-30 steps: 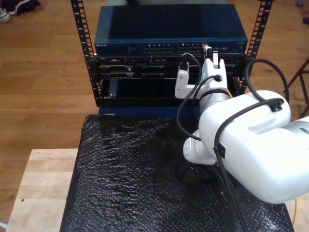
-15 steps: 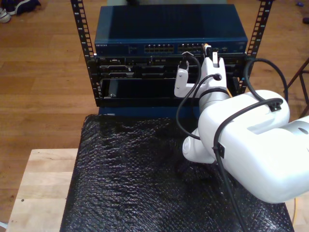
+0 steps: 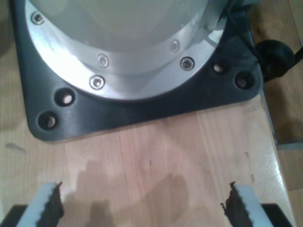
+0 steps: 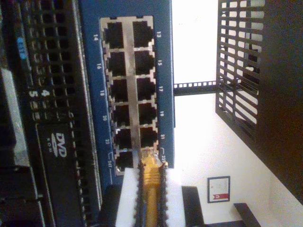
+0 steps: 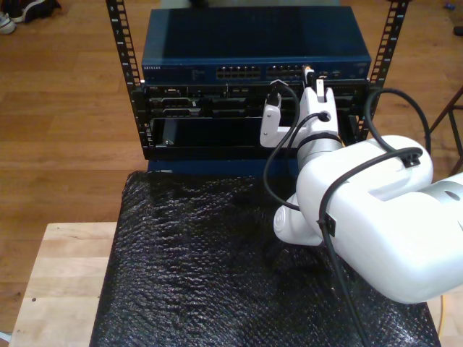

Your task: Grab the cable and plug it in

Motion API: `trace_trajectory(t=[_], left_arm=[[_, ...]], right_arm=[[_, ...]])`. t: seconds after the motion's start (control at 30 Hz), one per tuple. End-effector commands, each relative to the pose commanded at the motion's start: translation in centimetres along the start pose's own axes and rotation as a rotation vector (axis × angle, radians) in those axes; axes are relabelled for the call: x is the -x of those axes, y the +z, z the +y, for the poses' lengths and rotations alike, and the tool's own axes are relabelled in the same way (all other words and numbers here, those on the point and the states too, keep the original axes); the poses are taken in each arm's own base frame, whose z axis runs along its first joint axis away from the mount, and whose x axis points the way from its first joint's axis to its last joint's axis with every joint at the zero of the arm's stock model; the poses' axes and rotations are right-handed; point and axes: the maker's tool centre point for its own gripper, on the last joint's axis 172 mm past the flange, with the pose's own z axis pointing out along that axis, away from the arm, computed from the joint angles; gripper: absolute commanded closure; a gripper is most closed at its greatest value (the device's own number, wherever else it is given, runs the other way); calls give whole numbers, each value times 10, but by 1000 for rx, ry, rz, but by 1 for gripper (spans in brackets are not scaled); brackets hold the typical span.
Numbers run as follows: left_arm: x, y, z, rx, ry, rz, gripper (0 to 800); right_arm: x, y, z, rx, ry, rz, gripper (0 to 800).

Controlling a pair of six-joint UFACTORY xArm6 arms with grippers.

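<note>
A blue network switch (image 5: 253, 43) sits in a black rack (image 5: 123, 50) behind a black bubble-wrap mat (image 5: 188, 260).

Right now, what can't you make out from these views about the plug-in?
- Whether the plug is seated: in the second wrist view its tip sits at the last ports of the switch, and my second gripper hides the cable behind it.
- Exterior view: plug and port are too small, and the arm blocks the cable's run.
- Port labels right by the plug in the second wrist view: partly hidden.
</note>
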Motion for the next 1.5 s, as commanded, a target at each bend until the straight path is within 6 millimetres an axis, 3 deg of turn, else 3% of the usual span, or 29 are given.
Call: trace_trajectory(t=[0.9,0.93,1.03,1.07,1.5], left_arm=[[0,0,0,0,0,-2,0],[0,0,0,0,0,0,0],[-1,1,0,0,0,2,0],[0,0,0,0,0,0,0],[0,0,0,0,0,0,0]], right_arm=[[-3,6,5,17,9,1,800],[-2,6,5,17,11,0,776],[-5,6,4,15,3,15,566],[-7,5,5,17,-1,22,543],[-4,-16,16,-49,12,49,488]])
